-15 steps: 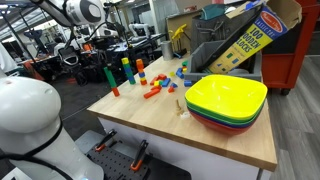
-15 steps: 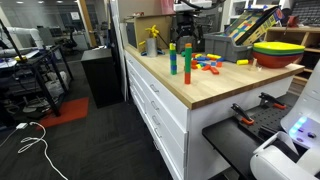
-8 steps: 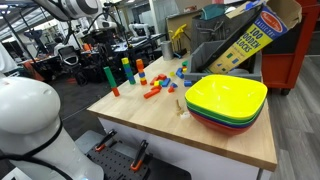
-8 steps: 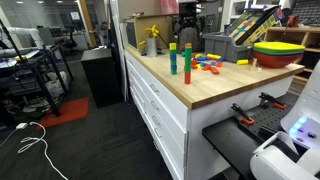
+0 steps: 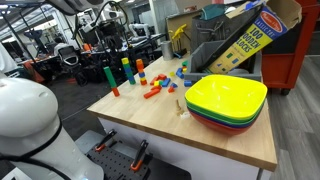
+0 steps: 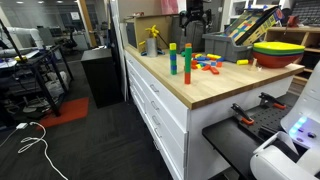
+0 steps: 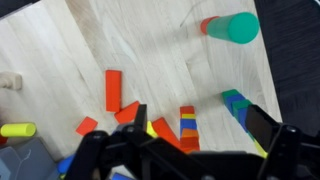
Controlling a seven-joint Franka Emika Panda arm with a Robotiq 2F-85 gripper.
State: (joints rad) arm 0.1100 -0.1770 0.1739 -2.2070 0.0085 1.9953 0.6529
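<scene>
My gripper (image 5: pixel 109 32) (image 6: pixel 193 16) hangs open and empty well above the wooden table (image 5: pixel 200 140). In the wrist view its two fingers (image 7: pixel 200 126) straddle a small multicoloured block stack (image 7: pixel 187 124) far below. That stack (image 5: pixel 140 70) stands among loose red blocks (image 7: pixel 113 90) (image 5: pixel 152 92). A tall green cylinder tower (image 7: pixel 238 27) (image 5: pixel 107 76) (image 6: pixel 187 64) stands near the table edge on a red base. A blue and green stack (image 7: pixel 234 104) (image 5: pixel 126 68) (image 6: pixel 173 58) stands beside it.
Stacked coloured bowls, yellow on top (image 5: pixel 226 98) (image 6: pixel 277 50), sit at one end of the table. A small wooden piece (image 5: pixel 180 107) (image 7: pixel 9 81) and a yellow cylinder (image 7: pixel 17 129) lie nearby. A block box (image 5: pixel 250 35) leans in a grey bin behind.
My gripper has risen higher above the blocks, still open. The blocks have not moved.
</scene>
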